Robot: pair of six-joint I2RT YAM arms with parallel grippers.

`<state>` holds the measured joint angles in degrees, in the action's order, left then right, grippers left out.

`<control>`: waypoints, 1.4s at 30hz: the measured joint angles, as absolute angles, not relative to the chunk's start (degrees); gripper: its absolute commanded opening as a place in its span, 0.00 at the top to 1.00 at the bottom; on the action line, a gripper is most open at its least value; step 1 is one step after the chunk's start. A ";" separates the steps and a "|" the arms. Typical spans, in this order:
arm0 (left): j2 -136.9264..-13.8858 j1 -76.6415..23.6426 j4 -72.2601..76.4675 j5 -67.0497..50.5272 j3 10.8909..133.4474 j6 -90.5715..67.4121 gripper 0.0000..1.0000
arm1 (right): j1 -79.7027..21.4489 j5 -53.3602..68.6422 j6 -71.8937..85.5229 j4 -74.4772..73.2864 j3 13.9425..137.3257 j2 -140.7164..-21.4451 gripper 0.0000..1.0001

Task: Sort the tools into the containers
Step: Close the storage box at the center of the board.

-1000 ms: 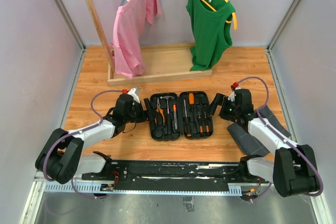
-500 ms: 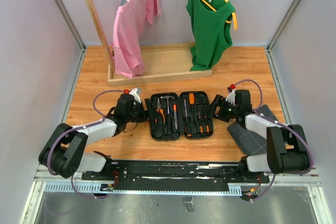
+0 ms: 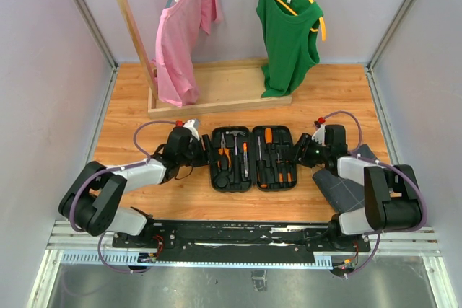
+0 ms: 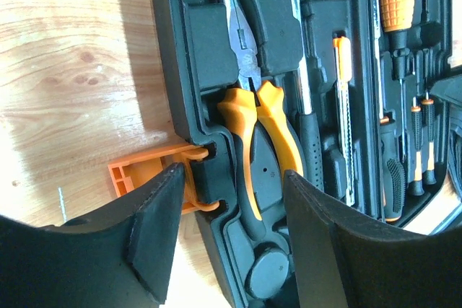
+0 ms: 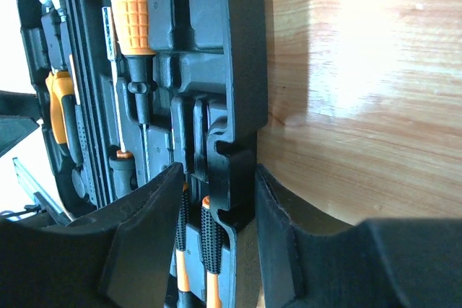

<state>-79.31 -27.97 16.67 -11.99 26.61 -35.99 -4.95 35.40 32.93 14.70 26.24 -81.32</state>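
black tool case (image 3: 252, 158): left end effector (image 4: 231, 174) half open astride its orange latch (image 4: 141, 178) edge, right end effector (image 5: 218, 171) snug on the opposite rim, grip unclear.

The hammer (image 4: 301, 70) kept its head in view beyond the left jaws, and the screwdrivers (image 5: 210, 250) between the right jaws were cut short.

Both arms low, angled inward. Left gripper (image 4: 232, 178) jaws apart; right gripper (image 5: 216, 177) jaws narrower, grip unclear.

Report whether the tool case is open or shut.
Open. The tool case lies flat, both halves spread, with orange-handled pliers and screwdrivers visible in their slots.
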 measured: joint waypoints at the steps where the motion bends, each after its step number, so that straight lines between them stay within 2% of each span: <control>1: -79.48 -28.32 16.67 -11.57 26.79 -35.99 0.42 | -4.80 35.27 32.71 14.63 26.17 -81.21 0.58; 18: -85.54 -35.05 17.08 -7.53 32.29 -36.03 0.42 | -2.70 27.64 25.32 -1.69 27.38 -67.85 0.57; 25: -86.11 -36.14 17.93 -7.79 32.80 -36.34 0.28 | -2.07 27.00 23.55 -7.75 29.39 -62.85 0.56; 42: -83.44 -36.12 14.87 -8.21 32.77 -36.29 0.23 | -2.07 28.47 22.85 -9.30 31.77 -62.35 0.63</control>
